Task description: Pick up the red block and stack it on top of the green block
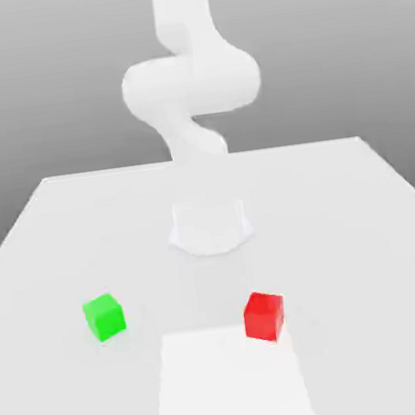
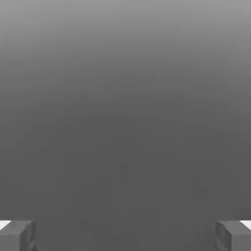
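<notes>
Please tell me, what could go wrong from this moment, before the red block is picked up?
1. The claw is open with nothing between its fingertips, and the hand view has no block in it, so the approach may be misaimed.
2. The red block sits turned at an angle on the table; a poorly aligned grip could push it.
3. The green block stands apart, so the carry is unlikely to disturb it.
</notes>
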